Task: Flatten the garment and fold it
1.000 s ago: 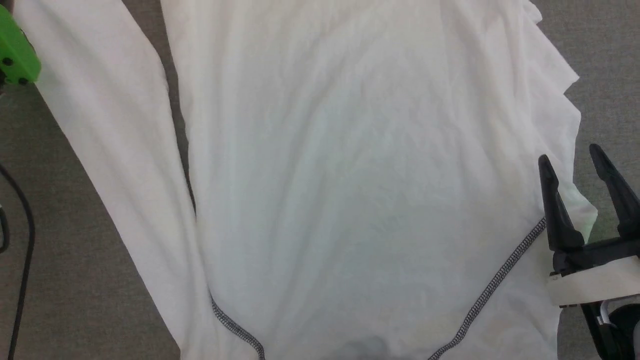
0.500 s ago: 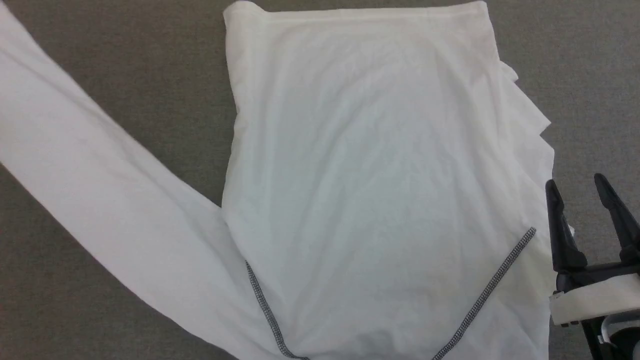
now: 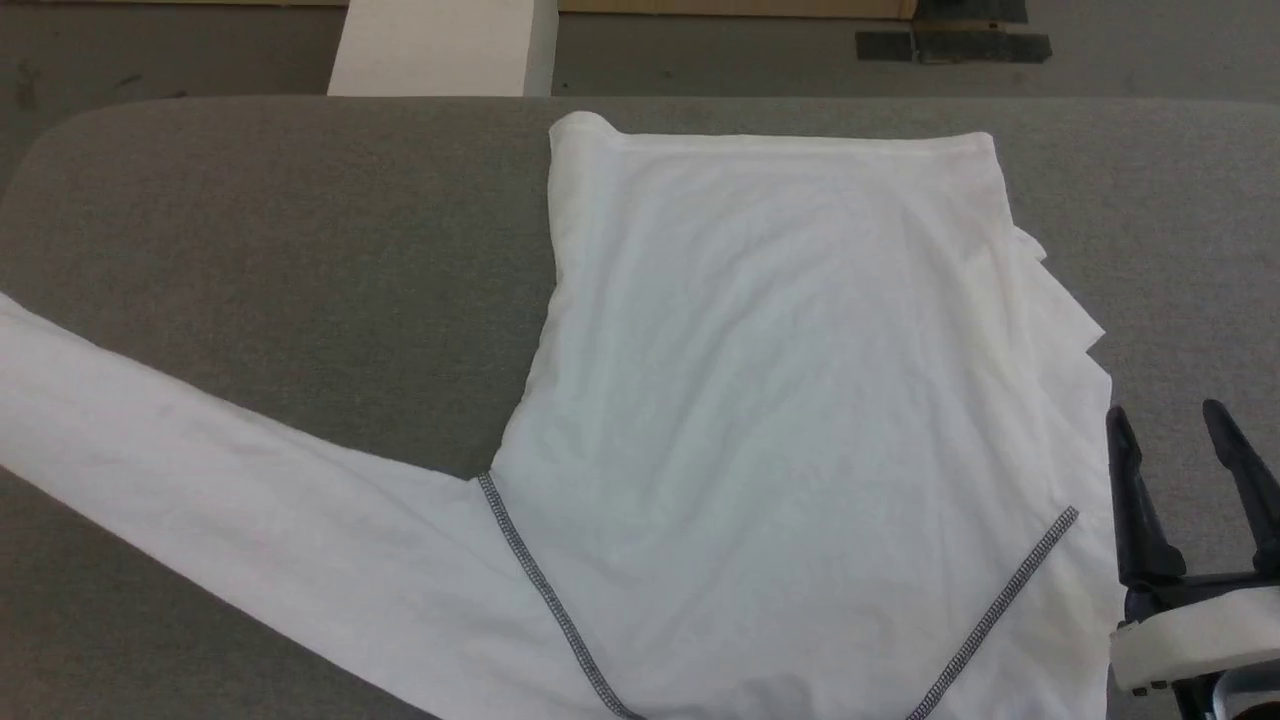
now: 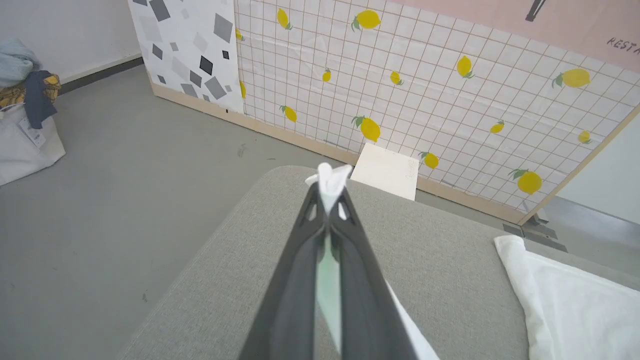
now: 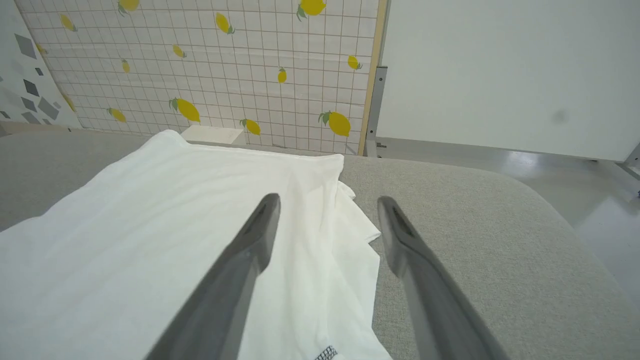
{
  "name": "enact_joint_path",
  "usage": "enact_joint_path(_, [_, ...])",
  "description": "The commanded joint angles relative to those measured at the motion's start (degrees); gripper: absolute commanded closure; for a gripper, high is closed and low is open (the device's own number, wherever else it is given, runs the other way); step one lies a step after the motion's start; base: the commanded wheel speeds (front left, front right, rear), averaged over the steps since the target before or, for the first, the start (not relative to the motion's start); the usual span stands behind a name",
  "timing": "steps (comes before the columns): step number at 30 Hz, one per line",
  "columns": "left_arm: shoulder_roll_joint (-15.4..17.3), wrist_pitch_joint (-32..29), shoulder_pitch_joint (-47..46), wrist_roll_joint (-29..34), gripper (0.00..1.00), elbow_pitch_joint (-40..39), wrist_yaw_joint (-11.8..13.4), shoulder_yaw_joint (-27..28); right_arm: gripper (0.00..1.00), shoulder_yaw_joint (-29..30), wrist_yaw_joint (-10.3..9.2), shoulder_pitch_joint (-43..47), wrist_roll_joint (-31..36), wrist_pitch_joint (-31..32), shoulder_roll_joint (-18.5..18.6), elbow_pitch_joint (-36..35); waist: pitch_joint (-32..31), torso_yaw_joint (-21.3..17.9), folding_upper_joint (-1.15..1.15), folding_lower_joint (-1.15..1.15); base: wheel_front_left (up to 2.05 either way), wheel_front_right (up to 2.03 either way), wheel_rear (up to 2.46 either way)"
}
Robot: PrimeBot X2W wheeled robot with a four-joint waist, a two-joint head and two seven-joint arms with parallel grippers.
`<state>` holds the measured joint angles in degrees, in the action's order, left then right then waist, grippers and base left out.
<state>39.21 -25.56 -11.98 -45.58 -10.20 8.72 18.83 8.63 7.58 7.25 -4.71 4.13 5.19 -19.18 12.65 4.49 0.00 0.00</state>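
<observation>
The garment (image 3: 780, 400), a white shirt with dark stitched seams, lies spread on the grey table (image 3: 250, 200), hem toward the far edge. Its left sleeve (image 3: 200, 470) stretches out flat past the picture's left edge. The right side has several stacked folds. In the left wrist view my left gripper (image 4: 329, 192) is shut on a bit of white fabric (image 4: 331, 176) that pokes out past the tips, above the table's left end. My right gripper (image 3: 1165, 410) stands open just off the garment's right edge, nothing between its fingers (image 5: 250, 250).
A white box (image 3: 440, 45) stands on the floor behind the table. Dark tape (image 3: 950, 40) marks the floor at the far right. A lemon-patterned panel (image 4: 425, 90) backs the scene, and a bag of clothes (image 4: 25, 135) sits on the floor to the left.
The head view has shifted, bringing the table's far edge in. The left sleeve has swung from beside the body out to the left. The right gripper stays open by the right edge.
</observation>
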Motion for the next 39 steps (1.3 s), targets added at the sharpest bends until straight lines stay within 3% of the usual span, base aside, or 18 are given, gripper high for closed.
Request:
enact_joint_path(1, [-0.3, 0.4, 1.5, -0.5, 1.0, -1.3, 0.2, 0.6, 0.0, 0.5, -0.09, 0.7, 0.4, 0.3, -0.1, -0.5, -1.8, 1.2, 0.0, 0.0, 0.0, 0.0, 0.0])
enact_joint_path(5, [-2.0, 0.0, 2.1, -2.3, 1.0, -6.7, 0.4, 0.4, 0.0, 2.2, -0.09, 1.3, 0.7, 0.9, -0.4, -1.5, -2.6, 1.5, 0.0, 0.0, 0.0, 0.0, 0.0])
enact_joint_path(9, [-3.9, -2.0, -0.6, -4.2, 1.0, -13.6, 0.8, -4.2, 0.0, 4.5, -0.09, 1.5, 0.8, 1.3, -0.7, -2.5, -3.3, 1.4, 0.0, 0.0, 0.0, 0.0, 0.0])
enact_joint_path(15, [-8.7, -6.6, -7.3, -5.3, 1.0, -23.0, 2.8, -17.2, 0.0, 6.9, -0.09, 1.0, 1.3, 2.2, -0.6, -4.0, -4.1, 0.0, 0.0, 0.0, 0.0, 0.0, 0.0])
enact_joint_path(22, [-19.2, -9.4, -14.9, -3.7, 1.0, -26.6, 4.7, -35.8, 0.0, 8.7, -0.09, 0.9, 0.9, 2.4, -1.2, -4.4, -4.2, -2.2, 0.0, 0.0, 0.0, 0.0, 0.0])
enact_joint_path(30, [-32.3, -6.6, -13.3, -1.4, 1.0, -18.1, 3.4, -55.8, 0.0, 9.2, -0.09, 0.8, 0.6, 2.0, -1.9, -4.0, -3.4, -4.8, 0.0, 0.0, 0.0, 0.0, 0.0])
enact_joint_path(34, [-35.2, 0.3, -9.3, -0.9, 1.0, -10.1, 1.9, -62.0, 0.0, 8.8, -0.09, 0.1, 0.5, 1.8, -2.0, -3.7, -1.9, -6.7, 0.0, 0.0, 0.0, 0.0, 0.0])
enact_joint_path(39, [-36.3, 11.0, -10.1, 1.2, 1.0, 3.7, 0.1, -68.5, 0.0, 8.2, -0.09, -0.7, 0.0, 1.6, -2.2, -3.1, 0.6, -8.5, 0.0, 0.0, 0.0, 0.0, 0.0])
